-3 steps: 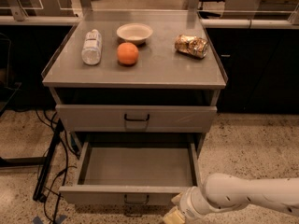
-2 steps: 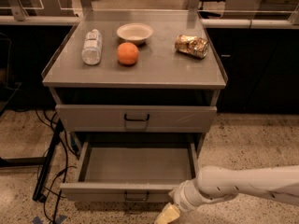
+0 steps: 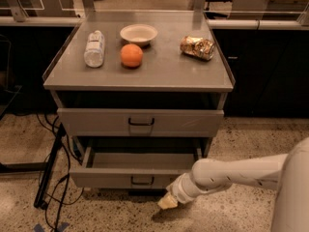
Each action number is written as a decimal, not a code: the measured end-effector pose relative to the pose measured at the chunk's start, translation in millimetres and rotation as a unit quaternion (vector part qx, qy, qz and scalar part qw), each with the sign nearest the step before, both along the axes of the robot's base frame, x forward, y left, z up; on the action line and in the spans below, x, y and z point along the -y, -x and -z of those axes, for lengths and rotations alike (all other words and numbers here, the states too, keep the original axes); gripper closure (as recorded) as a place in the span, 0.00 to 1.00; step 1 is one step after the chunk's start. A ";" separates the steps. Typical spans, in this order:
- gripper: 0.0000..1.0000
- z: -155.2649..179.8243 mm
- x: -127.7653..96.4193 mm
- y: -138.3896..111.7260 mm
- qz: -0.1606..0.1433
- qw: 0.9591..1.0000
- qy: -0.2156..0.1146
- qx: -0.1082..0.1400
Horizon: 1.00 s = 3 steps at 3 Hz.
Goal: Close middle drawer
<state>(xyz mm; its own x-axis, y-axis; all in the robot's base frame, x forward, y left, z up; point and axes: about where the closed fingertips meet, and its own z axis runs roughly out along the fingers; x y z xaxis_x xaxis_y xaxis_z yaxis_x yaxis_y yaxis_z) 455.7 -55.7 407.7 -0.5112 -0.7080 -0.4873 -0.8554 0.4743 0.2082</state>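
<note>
The middle drawer is a wide, shallow grey metal drawer with a small dark loop handle. It stands partly pulled out of the cabinet, under the taller-fronted top drawer, which is shut. My gripper is at the end of the white arm, which reaches in from the right. It sits low, just below and in front of the right part of the middle drawer's front, close to the floor. The inside of the drawer shows nothing in it.
On the cabinet top lie a plastic bottle, an orange, a white bowl and a crumpled snack bag. Black cables run over the speckled floor at the left. Dark counters stand behind.
The middle drawer has slid well back into the cabinet. My gripper and arm have moved left and forward along with the drawer front.
</note>
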 end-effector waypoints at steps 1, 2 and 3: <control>0.72 5.4 -12.3 -40.0 -0.014 1.000 0.009 0.023; 0.66 -6.0 -6.8 -90.7 -0.005 0.997 0.035 0.068; 0.43 -6.0 -6.8 -90.7 -0.005 0.997 0.035 0.068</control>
